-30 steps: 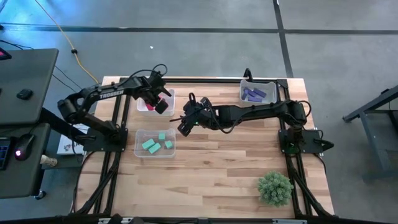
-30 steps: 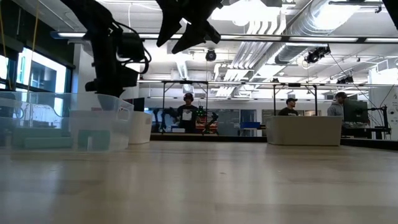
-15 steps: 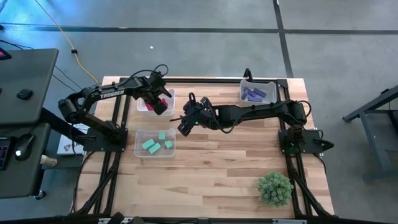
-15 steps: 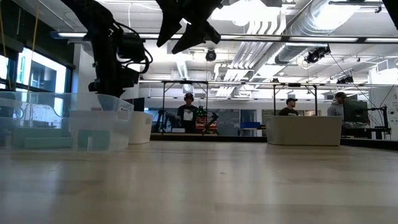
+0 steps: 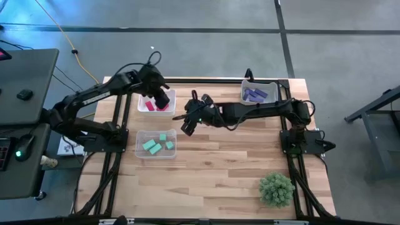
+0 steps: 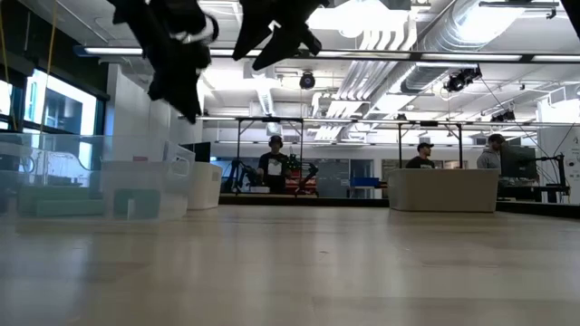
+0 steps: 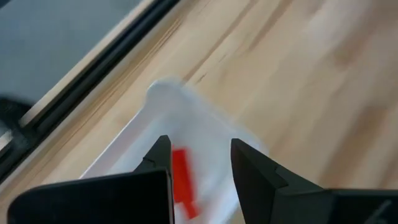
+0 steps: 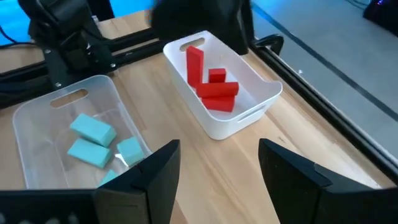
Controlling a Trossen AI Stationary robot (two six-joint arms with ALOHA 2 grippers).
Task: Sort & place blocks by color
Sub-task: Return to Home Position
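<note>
We see the left hand (image 5: 164,97) above the white bin (image 8: 245,117), its fingers moderately apart and holding nothing; the red blocks (image 8: 210,87) lie inside this bin; the right hand (image 8: 217,149), half open and empty, hovers beside the bin over the tabletop (image 5: 219,162).

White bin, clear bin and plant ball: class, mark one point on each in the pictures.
white bin (image 8: 249,78): right wrist view, on its inner side wall.
clear bin (image 8: 43,134): right wrist view, on its bare floor.
plant ball (image 5: 276,189): high view, on its spiky middle.
</note>
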